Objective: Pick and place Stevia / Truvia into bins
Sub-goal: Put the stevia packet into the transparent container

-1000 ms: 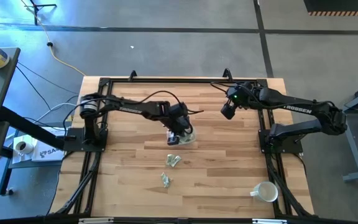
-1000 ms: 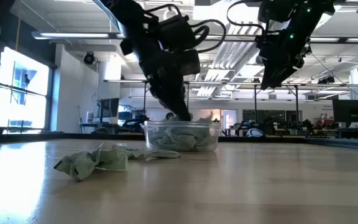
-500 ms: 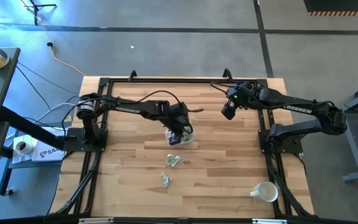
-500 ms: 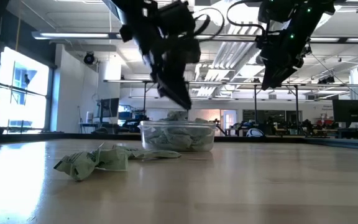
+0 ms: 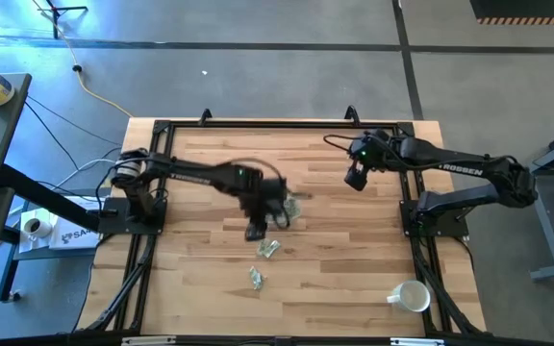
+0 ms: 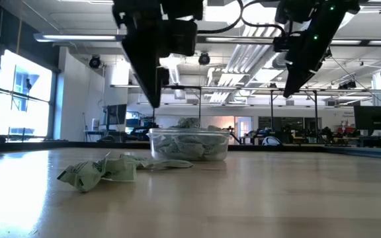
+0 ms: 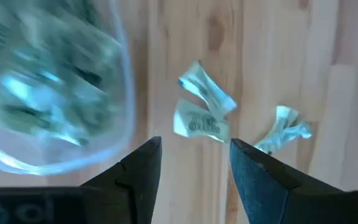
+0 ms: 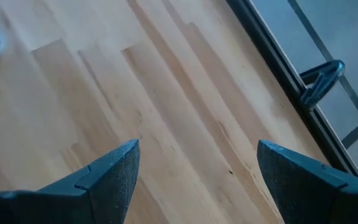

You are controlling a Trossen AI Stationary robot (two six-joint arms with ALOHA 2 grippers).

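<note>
Bright daylight, seemingly motion-blurred left arm (image 5: 210,178)

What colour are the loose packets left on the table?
Green and white packets, clearest in the left wrist view.

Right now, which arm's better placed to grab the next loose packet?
Left, I'd say. The left gripper hangs open right by the loose packets, empty, beside the bin. The right gripper is open too, but over bare wood far from them.
</note>
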